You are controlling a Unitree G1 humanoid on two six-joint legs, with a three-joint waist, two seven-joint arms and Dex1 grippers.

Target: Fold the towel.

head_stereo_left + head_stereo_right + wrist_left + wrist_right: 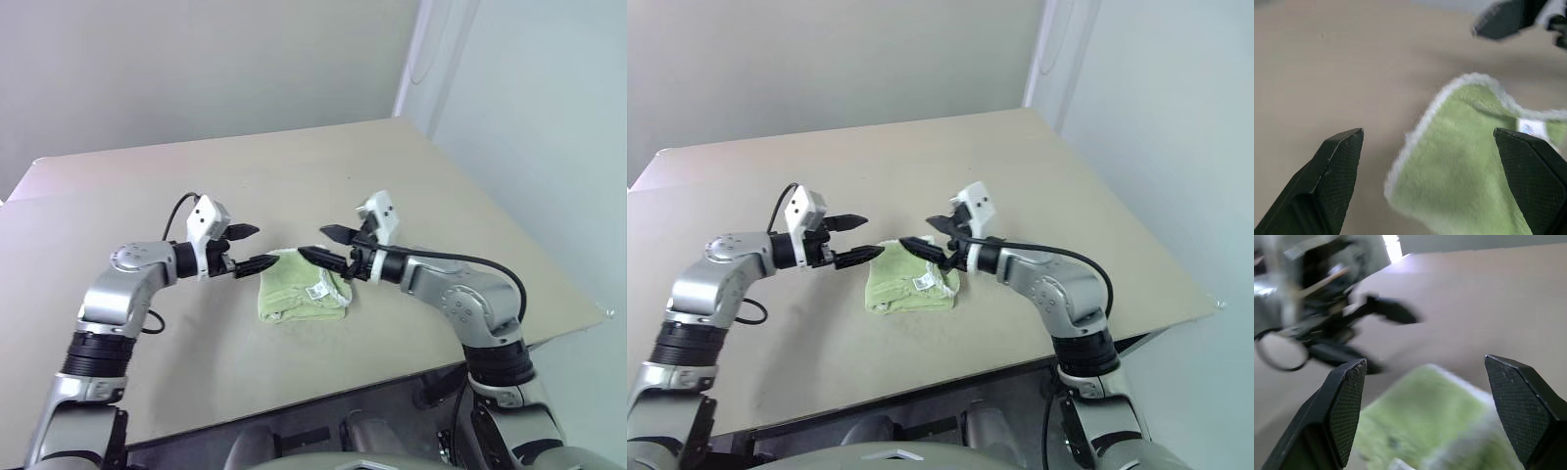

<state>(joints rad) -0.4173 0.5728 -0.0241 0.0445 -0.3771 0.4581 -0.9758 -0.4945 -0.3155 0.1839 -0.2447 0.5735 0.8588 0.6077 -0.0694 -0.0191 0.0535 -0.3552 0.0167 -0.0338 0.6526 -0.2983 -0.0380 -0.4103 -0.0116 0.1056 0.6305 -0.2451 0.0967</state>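
Left eye view, overall: two arms reach in over the tan table (294, 166), their black fingers facing one another above a small green bundle.

Left gripper (247, 249): on the left, hovering just beside the cloth's far-left corner with its two fingers spread wide and nothing between them. In the left wrist view the fingers (1334, 171) frame a white-stitched corner without touching it. That placement suggests either lining up on the edge or having let go of it; I cannot tell which.

Towel (302, 289): in the middle, between the two grippers, lying on the table as a compact, roughly square stack of several layers. The white edging runs round its top flap and a small white tag shows on the right part of the upper layer. Its bottom edge looks rolled and slightly uneven. Judged from this shape, most of the folding seems done.

Right gripper (323, 245): on the right, held above the towel's upper right part, fingers also held apart and empty. The right wrist view looks past its fingers (1344, 406) down onto the green cloth and across to the other gripper.

Likely need: a light press or tuck to square the layers, since terry springs back.

Risk: a finger catching the loose top flap could drag it open.
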